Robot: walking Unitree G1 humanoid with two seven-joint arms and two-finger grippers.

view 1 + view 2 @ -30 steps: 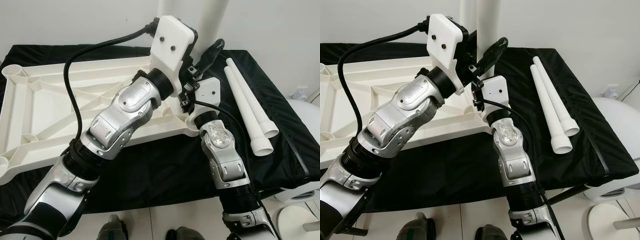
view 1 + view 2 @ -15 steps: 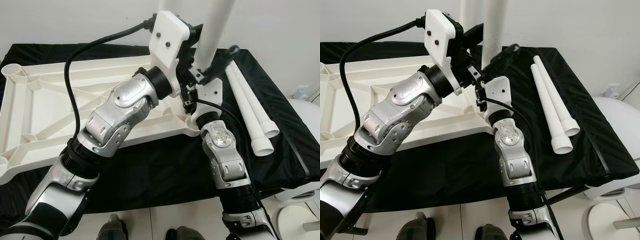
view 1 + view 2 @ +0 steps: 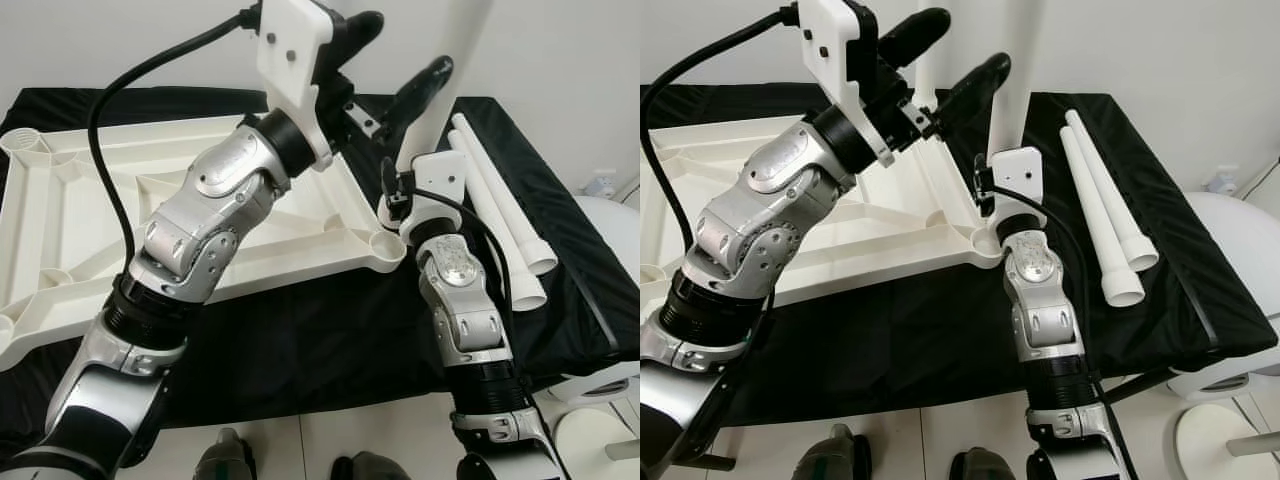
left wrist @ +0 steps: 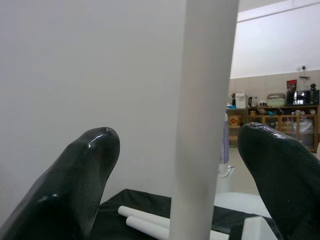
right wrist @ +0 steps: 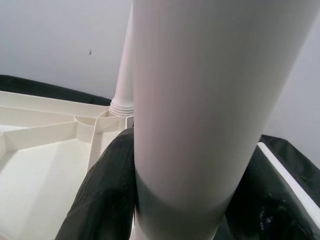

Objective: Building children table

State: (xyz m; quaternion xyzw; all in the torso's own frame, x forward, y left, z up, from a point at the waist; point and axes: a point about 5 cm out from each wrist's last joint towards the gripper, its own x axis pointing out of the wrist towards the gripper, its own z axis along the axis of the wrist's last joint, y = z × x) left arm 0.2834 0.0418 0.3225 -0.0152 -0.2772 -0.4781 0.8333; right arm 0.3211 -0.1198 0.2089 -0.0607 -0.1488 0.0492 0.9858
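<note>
The white tabletop [image 3: 90, 230] lies upside down on the black-covered table [image 3: 330, 330]. My right gripper [image 5: 185, 195] is shut on a white table leg [image 3: 452, 70], holding it nearly upright just beyond the tabletop's near-right corner socket [image 3: 385, 245]. The leg's lower end is hidden behind my right wrist. My left gripper [image 3: 405, 43] is raised and open, its fingers [image 4: 85, 180] standing wide short of the leg [image 4: 202, 120] without touching it. Another leg [image 5: 122, 85] stands in a far corner socket.
Two spare white legs [image 3: 500, 220] lie side by side on the cloth at the right. A white round object [image 3: 605, 240] stands off the table's right edge. A white wall rises directly behind the table. My feet [image 3: 230, 462] are on the tiled floor.
My left arm has risen and swung left, its fingers now wide apart. The right gripper has shifted right with the leg, uncovering the corner socket.
</note>
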